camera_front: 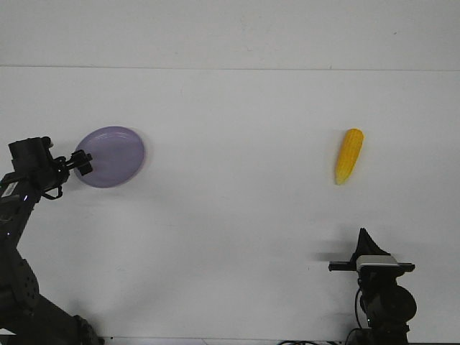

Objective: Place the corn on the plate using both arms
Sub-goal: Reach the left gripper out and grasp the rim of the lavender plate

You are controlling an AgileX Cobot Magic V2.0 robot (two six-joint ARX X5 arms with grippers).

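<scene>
While the left gripper (83, 164) is still open at the plate (113, 154) rim, corn (349, 155) apart (right gripper (364, 237) state unclear).

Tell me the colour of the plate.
The plate is plain lavender-purple, unpatterned; the front view, the only one given, shows it.

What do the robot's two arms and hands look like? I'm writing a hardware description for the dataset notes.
Both arms are black. The left arm has chunky jointed segments, thin cables near the wrist, and a small black two-fingered hand. The right arm carries a grey-white block behind a pointed black hand.
</scene>
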